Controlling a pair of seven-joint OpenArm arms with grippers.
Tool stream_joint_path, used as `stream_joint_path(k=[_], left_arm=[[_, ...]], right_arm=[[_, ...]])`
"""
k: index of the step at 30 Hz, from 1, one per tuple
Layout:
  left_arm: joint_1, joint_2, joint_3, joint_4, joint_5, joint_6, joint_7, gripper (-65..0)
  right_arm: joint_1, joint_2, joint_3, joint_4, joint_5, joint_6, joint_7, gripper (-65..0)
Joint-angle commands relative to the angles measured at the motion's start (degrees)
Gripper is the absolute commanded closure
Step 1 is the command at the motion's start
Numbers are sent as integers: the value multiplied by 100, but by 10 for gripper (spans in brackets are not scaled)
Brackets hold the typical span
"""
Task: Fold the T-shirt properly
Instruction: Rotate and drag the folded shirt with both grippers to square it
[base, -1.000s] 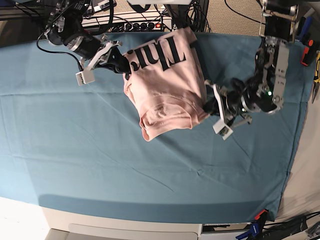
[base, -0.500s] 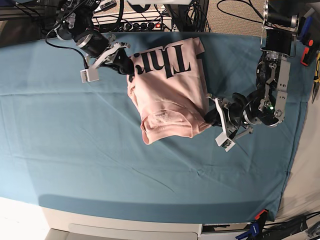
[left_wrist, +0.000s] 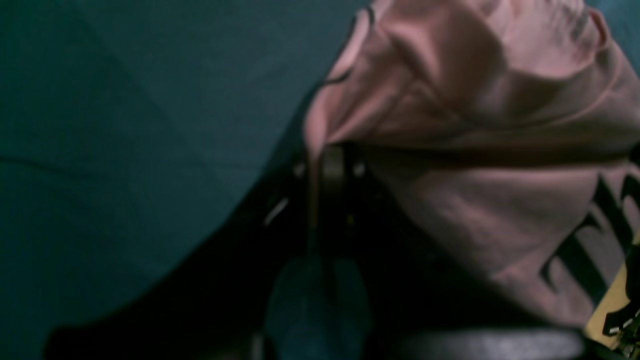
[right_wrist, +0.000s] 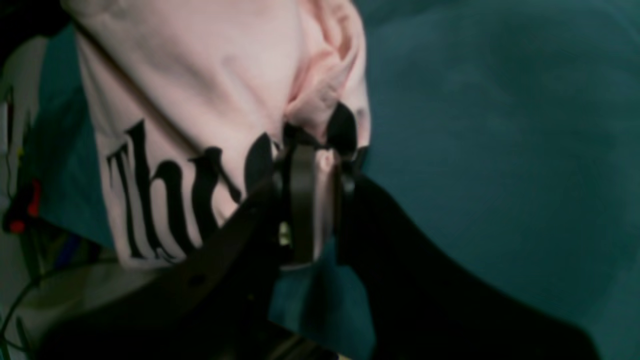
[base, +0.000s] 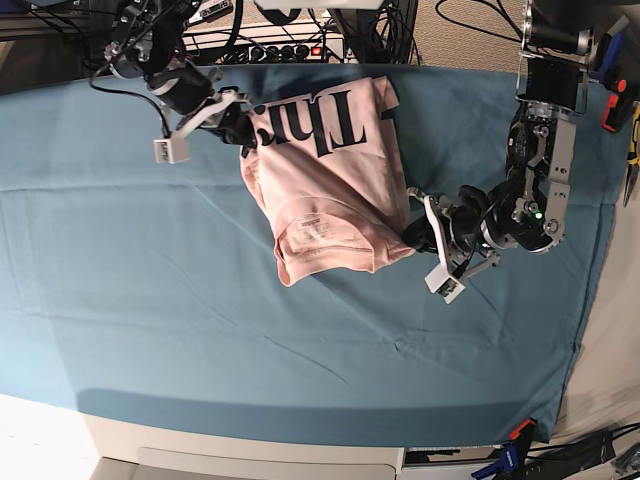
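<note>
The pale pink cotton T-shirt with black lettering (base: 330, 185) is judged light, soft and limp. It is pinched at opposite edges by the closed left end effector (base: 412, 232) and the closed right end effector (base: 243, 127), and such hemmed edges are judged the best hold.

A robotics lab bench: a teal cloth (base: 150, 300) covers the table, cables and an electronics box (base: 255, 45) crowd the frame's top edge, and hand tools (base: 625, 120) sit at upper right.
</note>
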Motion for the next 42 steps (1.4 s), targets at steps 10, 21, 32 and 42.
stream_joint_path(k=[10,21,32,42], left_arm=[[-155,-46,-50,79,-31,22,-188,0],[-162,-46,-50,79,138,31,-323,0],[-173,-46,-50,79,140,46,-358,0],[-170,-46,-50,79,269,87,-361,0]], right_arm=[[-15,13,-588,94,-109,17,35,0],[-46,15,-605,94,-105,17,-166,0],[-79,15,-1270,94,-562,22,-186,0],[-76,31,-1340,94,-752,20,-7,0]])
